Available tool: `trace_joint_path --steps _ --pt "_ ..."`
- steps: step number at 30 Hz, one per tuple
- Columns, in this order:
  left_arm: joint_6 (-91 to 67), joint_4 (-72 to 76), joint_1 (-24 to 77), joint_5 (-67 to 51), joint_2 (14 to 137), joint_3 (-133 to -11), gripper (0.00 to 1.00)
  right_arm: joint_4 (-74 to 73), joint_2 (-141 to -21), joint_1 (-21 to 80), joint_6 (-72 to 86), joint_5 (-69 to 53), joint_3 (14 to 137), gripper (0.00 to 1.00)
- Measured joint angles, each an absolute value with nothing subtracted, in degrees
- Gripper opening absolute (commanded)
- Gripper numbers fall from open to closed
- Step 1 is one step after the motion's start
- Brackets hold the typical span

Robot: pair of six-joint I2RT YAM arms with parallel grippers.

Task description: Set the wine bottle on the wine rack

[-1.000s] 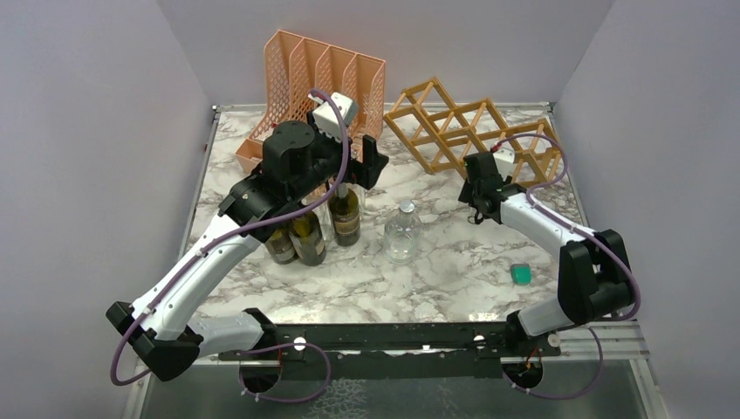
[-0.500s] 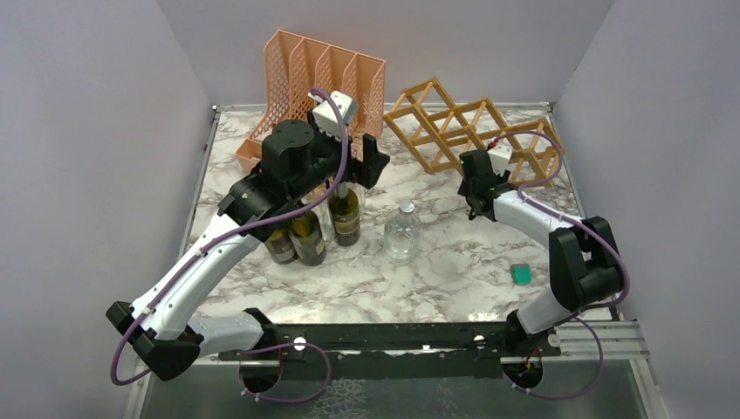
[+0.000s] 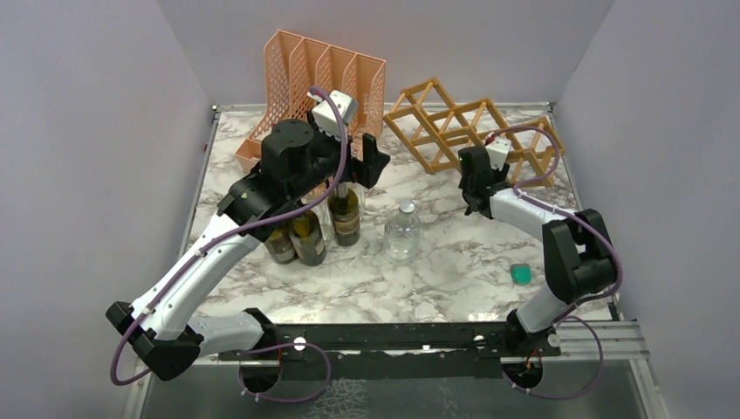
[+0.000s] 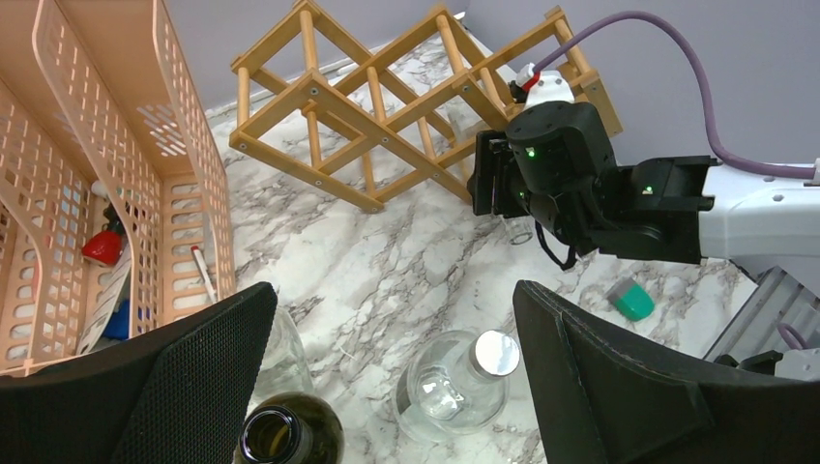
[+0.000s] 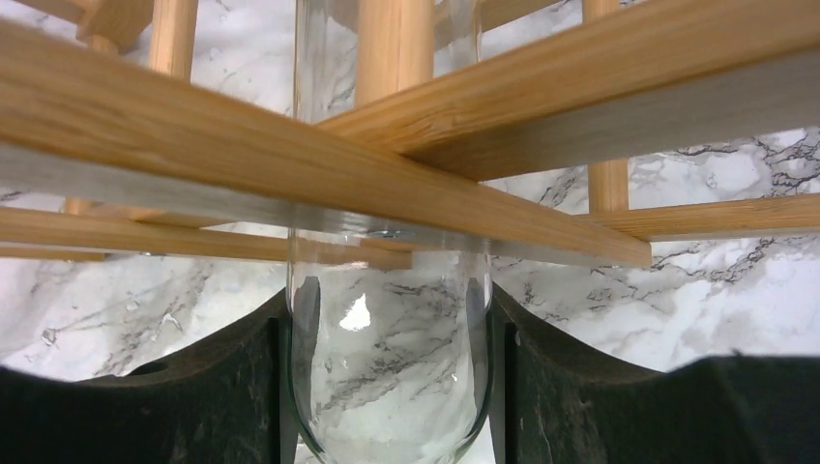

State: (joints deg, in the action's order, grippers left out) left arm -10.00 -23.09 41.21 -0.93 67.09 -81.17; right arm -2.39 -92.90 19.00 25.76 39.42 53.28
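1. The wine bottle (image 5: 392, 290), of clear glass, is clamped between the fingers of the right gripper (image 5: 392, 387), whose jaws are partly closed around it.
2. The bottle's far end is seen passing behind crossed slats of the wine rack (image 5: 193, 145), which is set at the back right of the marble table (image 3: 454, 253).
3. The left gripper (image 4: 392, 295) is spread to its widest and nothing is held in it.
4. It is poised over an open dark bottle (image 4: 290, 437), with a capped clear bottle (image 4: 454, 382) just beside.
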Motion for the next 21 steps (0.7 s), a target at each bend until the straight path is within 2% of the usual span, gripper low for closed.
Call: trace_joint_path --steps 5,14,21 --pt "-10.2 -23.2 41.2 -1.0 67.0 -81.2 0.99 0.5 -93.9 18.9 23.9 40.0 53.3 0.30" --pt "-10.6 -23.8 41.2 -1.0 66.2 -81.2 0.99 1.3 -97.5 18.7 23.0 40.1 55.0 0.59" --pt "-10.6 -24.6 41.2 -1.0 65.7 -81.2 0.99 0.5 -97.7 18.6 23.5 39.6 56.2 0.77"
